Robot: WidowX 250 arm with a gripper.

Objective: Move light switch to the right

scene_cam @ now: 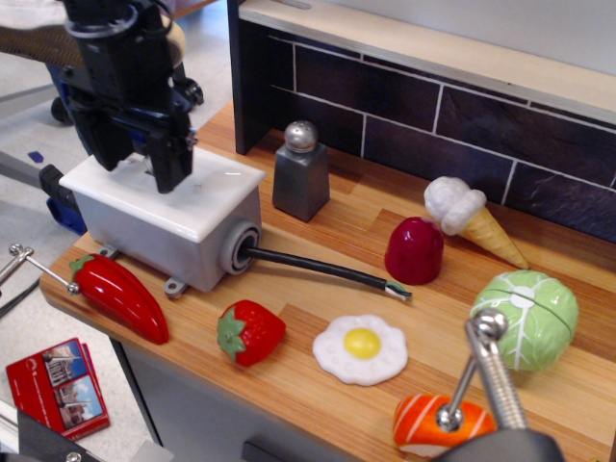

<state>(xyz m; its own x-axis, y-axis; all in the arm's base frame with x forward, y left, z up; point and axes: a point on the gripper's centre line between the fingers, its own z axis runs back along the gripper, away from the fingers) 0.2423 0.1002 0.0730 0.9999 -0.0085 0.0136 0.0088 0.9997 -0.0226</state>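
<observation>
The light switch is a grey box [159, 236] with a white cover plate [219, 183] at the left end of the wooden counter. A black cable [322, 270] runs out of its right side. My black gripper [142, 169] hangs right over the plate with its two fingers apart, one fingertip [112, 154] on the left and one [174, 175] on the right. They stand on either side of the spot where the toggle lever sits. The lever itself is hidden behind the fingers, so I cannot tell its position or whether a finger touches it.
A grey salt shaker [299, 173] stands just right of the box, before a dark tiled back wall [433, 96]. Toy foods lie around: red pepper [120, 295], strawberry [250, 332], fried egg [361, 349], ice cream [470, 218], cabbage [526, 318]. A metal clamp [486, 371] is at the front right.
</observation>
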